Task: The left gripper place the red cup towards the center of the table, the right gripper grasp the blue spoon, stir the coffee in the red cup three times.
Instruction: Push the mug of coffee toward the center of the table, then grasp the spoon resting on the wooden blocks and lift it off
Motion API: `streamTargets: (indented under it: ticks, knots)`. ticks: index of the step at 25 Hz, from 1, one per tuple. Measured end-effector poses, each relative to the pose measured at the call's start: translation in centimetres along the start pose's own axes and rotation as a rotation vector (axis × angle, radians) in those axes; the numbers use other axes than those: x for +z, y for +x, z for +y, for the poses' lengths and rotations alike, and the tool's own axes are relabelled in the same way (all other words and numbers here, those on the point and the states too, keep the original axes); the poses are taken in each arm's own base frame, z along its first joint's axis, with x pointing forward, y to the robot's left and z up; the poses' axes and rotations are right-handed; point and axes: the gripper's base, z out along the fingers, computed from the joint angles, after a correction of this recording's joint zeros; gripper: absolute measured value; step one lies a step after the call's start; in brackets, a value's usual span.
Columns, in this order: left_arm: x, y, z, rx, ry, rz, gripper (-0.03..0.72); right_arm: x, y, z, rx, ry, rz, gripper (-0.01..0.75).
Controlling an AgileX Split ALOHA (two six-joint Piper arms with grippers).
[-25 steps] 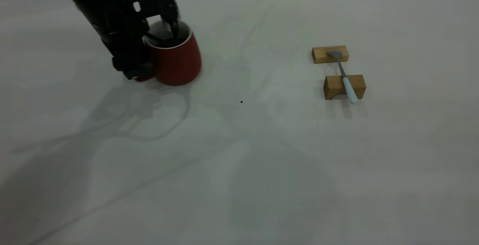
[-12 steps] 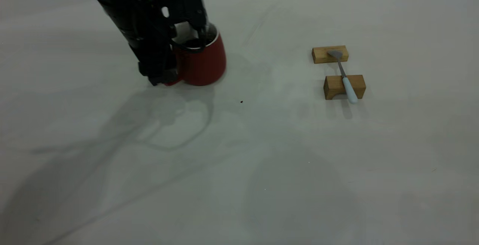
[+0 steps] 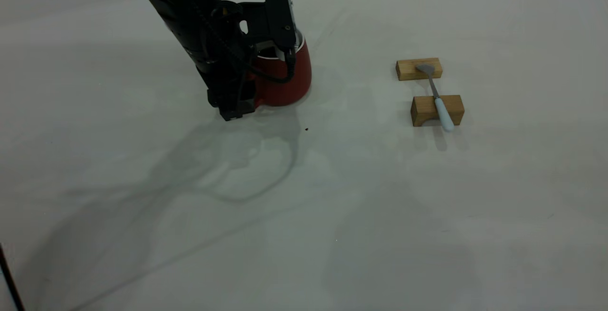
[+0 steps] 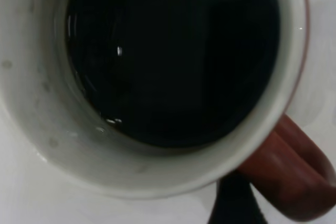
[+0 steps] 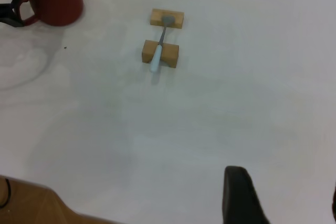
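Closest to my left wrist camera is the red cup (image 4: 157, 171), its white speckled inner wall curving round the coffee (image 4: 173, 56), which fills most of that view as a dark pool with a few small glints. The thick red handle (image 4: 294, 177) juts off one side, and a black part of my own hardware shows just beside it, though it is cut off at the frame edge and I cannot make out which part it is. From the exterior view my left gripper (image 3: 280, 57) reaches down over the cup's rim, the jaws wide open astride the wall of the red cup (image 3: 289, 83) with one finger inside and the rest of the arm covering the cup's handle side, so the handle and the outer finger are hidden there. The cup stands on the bench (image 3: 332, 206), left of middle and just behind a tiny dark speck (image 3: 306, 129). My right gripper (image 5: 283, 198) hangs near the bench's near edge, well apart from everything; only one black finger and a sliver of the other show, with a wide gap between them and nothing held. Farther off, the blue spoon (image 3: 439, 102) lies across two wooden blocks (image 3: 437, 109), bowl on the far block, pale handle overhanging the nearer one.
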Motion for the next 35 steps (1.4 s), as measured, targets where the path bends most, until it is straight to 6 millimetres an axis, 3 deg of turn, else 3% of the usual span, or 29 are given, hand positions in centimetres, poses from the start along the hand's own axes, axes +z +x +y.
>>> streamTargets:
  ticks: [11,21,24,27,35]
  knots:
    - [-0.3,-0.8,-0.4,-0.021,0.003,-0.007,0.551,0.0,0.0,0.0,0.000,0.000,0.000,0.452]
    - [-5.7,-1.5,1.2,-0.181,-0.004,0.010,0.551,0.0,0.0,0.0,0.000,0.000,0.000,0.452]
    - [-8.4,-1.8,1.9,-0.244,-0.022,0.002,0.551,0.0,0.0,0.0,0.000,0.000,0.000,0.452]
    - [-12.4,-2.2,2.7,-0.319,-0.058,-0.027,0.551,0.0,0.0,0.0,0.000,0.000,0.000,0.452]
    - [-26.0,-1.6,3.2,-0.669,-0.158,-0.155,0.551,0.0,0.0,0.0,0.000,0.000,0.000,0.452]
